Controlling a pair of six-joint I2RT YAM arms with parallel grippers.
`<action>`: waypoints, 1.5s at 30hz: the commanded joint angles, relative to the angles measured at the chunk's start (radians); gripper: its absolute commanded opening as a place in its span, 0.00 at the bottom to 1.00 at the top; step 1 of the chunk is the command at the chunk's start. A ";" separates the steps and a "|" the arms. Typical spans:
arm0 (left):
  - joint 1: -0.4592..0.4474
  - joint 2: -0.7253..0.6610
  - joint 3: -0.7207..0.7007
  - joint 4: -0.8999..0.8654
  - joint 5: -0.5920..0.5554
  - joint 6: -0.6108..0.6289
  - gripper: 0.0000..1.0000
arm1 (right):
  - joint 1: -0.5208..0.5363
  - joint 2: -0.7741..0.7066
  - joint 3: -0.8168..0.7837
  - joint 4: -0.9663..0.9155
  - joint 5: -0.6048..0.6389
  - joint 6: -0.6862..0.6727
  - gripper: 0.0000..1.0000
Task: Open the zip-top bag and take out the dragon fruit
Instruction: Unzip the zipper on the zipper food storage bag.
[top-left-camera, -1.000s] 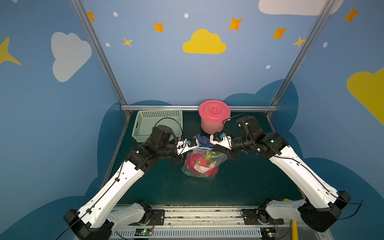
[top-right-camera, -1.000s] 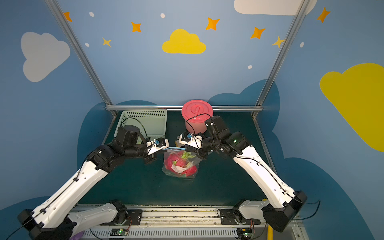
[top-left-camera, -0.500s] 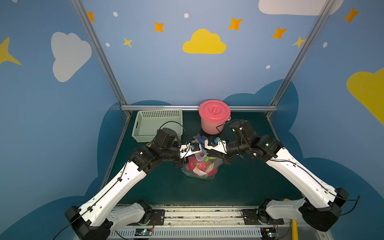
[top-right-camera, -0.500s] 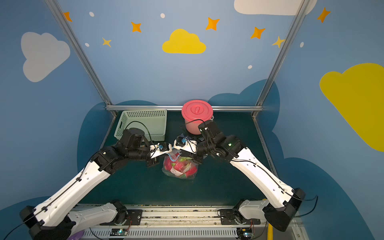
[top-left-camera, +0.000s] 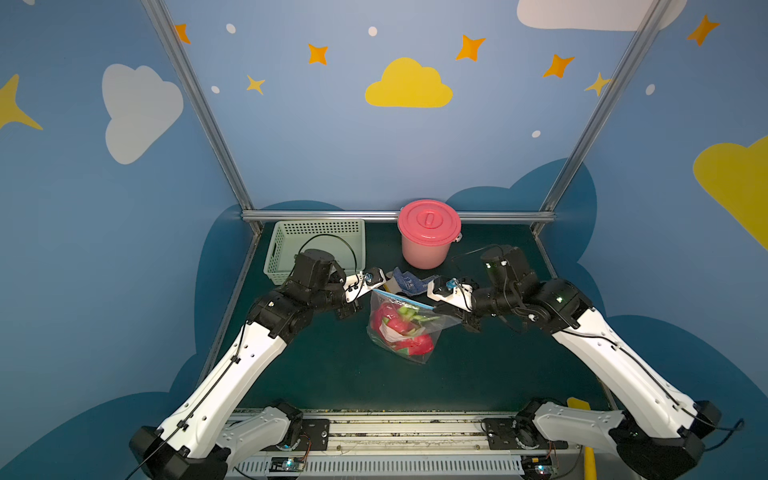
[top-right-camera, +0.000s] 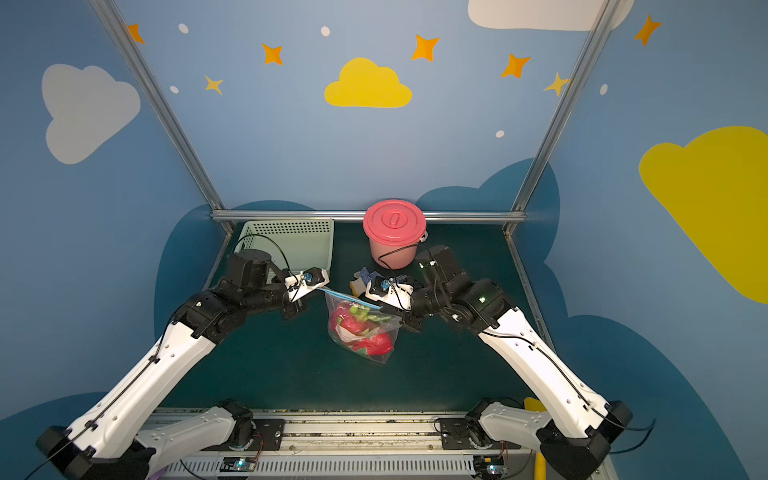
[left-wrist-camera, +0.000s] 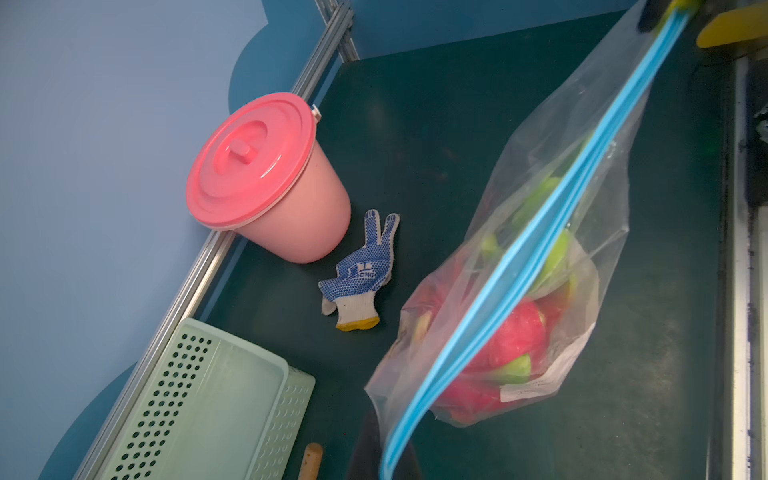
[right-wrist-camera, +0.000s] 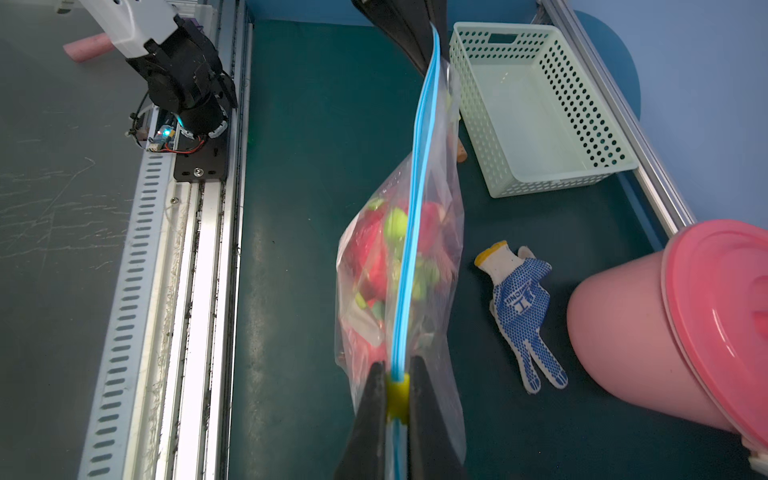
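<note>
Bag: the zip-top bag (top-left-camera: 405, 328) hangs over the middle of the table (top-left-camera: 328, 374), stretched by its top edge between the two grippers. I cannot tell whether its bottom rests on the green surface.
Fruit: the dragon fruit (left-wrist-camera: 515, 332), red with green tips, lies inside the bag, low in it and under the zip strip.
Zip strip: the light-blue zip strip (right-wrist-camera: 415, 208) runs straight and taut from one gripper to the other. Its two lines lie close side by side, and I cannot tell whether they are sealed.
Left gripper: the left gripper (left-wrist-camera: 386, 457) has its jaws together, pinched on the bag's corner at the end of the strip that is nearer the basket.
Right gripper: the right gripper (right-wrist-camera: 397, 376) has its jaws clamped on the yellow slider (right-wrist-camera: 397, 399), one dark finger on each side, at the other end of the strip.
Label: a white label (left-wrist-camera: 536, 384) sits on the bag's lower part, against the fruit.
Glove: a white glove (left-wrist-camera: 361, 270) with blue dots lies flat on the table between the bag and the bucket, near the bucket but not touching it.
Bucket: a pink bucket (top-left-camera: 428, 237) stands upright at the back of the table with its lid on.
Basket: a pale green basket (top-left-camera: 286, 249) sits in the back corner on the left arm's side.
</note>
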 joint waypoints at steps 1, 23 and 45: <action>0.042 -0.015 0.019 0.003 -0.061 0.018 0.03 | -0.032 -0.042 -0.020 -0.109 0.017 -0.014 0.06; -0.039 0.054 0.071 -0.125 0.046 0.045 0.03 | -0.098 -0.132 -0.109 -0.030 -0.099 0.036 0.06; -0.075 -0.038 0.099 -0.050 -0.117 -0.727 1.00 | -0.080 -0.103 -0.099 -0.018 -0.078 0.053 0.06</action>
